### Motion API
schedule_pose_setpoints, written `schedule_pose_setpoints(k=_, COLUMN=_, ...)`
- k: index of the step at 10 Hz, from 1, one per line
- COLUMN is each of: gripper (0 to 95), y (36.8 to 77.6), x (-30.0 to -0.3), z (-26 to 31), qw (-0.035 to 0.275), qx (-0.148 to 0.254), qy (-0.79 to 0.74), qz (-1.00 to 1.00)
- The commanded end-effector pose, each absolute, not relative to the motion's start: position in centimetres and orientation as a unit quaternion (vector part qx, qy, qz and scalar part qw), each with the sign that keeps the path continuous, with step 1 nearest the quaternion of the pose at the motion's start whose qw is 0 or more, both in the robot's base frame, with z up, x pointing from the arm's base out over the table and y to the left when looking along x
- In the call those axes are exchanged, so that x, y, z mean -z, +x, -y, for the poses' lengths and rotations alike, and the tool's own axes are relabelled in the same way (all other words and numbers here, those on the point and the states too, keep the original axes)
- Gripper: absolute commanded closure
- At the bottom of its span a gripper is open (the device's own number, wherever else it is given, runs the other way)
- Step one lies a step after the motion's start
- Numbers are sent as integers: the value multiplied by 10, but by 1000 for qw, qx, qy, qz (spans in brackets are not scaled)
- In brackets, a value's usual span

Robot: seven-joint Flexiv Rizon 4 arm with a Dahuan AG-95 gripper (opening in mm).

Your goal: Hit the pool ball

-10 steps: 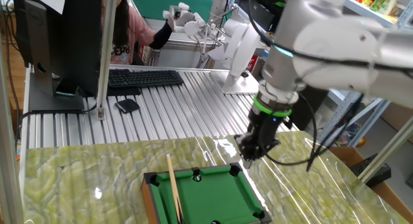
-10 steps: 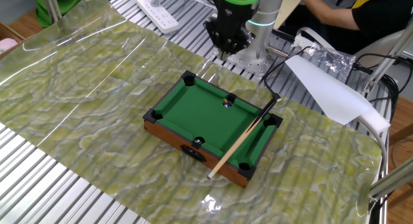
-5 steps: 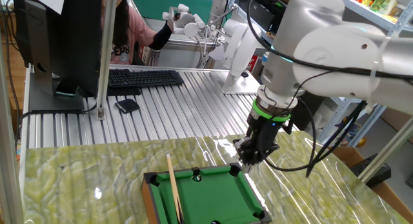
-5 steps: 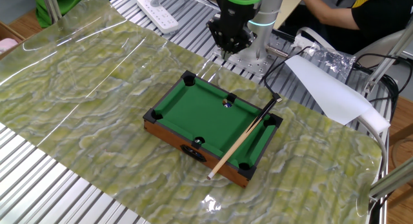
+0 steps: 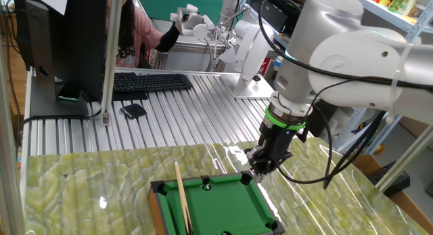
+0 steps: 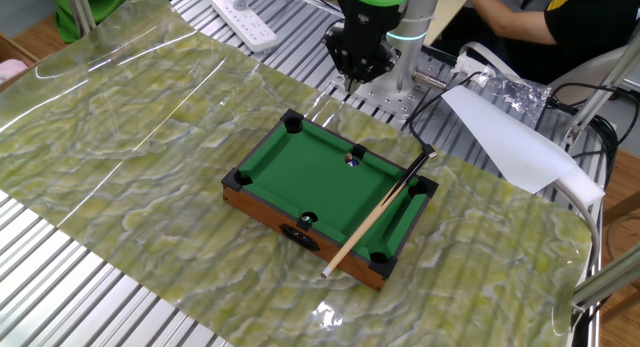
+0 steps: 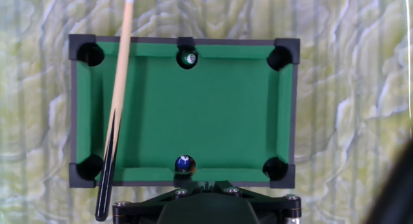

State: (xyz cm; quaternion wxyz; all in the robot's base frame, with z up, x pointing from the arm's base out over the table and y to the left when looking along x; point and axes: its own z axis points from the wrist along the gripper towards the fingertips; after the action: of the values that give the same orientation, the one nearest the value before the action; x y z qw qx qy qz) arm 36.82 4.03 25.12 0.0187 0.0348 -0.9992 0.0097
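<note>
My pincer (image 5: 259, 168) is shut tight with nothing in it, pointing straight down and hanging above the desk (image 6: 150, 157) at the rim of the little pool table (image 6: 300, 172), over one long side near its middle pocket. In the hand view only the dark underside of my pincer (image 7: 206, 201) shows at the bottom edge; the fingertips themselves I cannot see there. The ball (image 7: 185, 164) I take as mine to hit is the dark one with a whitish spot, sitting in the middle pocket of the long rail nearest me, almost straight under my hand and a touch further in. From the other fixed view it (image 6: 351, 160) sits in that same pocket, below and just in front of my pincer (image 6: 352, 79). A second ball (image 7: 189, 59) rests in or at the middle pocket of the opposite rail, so the two lie on one line across the short width of the table. The cue (image 7: 116, 108) lies along one short end, its long axis running across the table, tip end sticking out past the far rail, well apart from my ball. So I judge the move turns on this: the ball is below me and slightly inward, and a push away from my rail would have to bring it out of the pocket onto the felt.
</note>
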Motion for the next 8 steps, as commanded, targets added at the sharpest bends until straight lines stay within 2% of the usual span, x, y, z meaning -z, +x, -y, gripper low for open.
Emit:
schedule_pose_setpoints(k=1, gripper=950, y=368, x=-252, z=-40, qw=18, qx=-5, qy=36, qz=999)
schedule_pose_setpoints(k=8, gripper=950, y=370, x=-246, z=-42, qw=19, qx=-5, qy=27, qz=999)
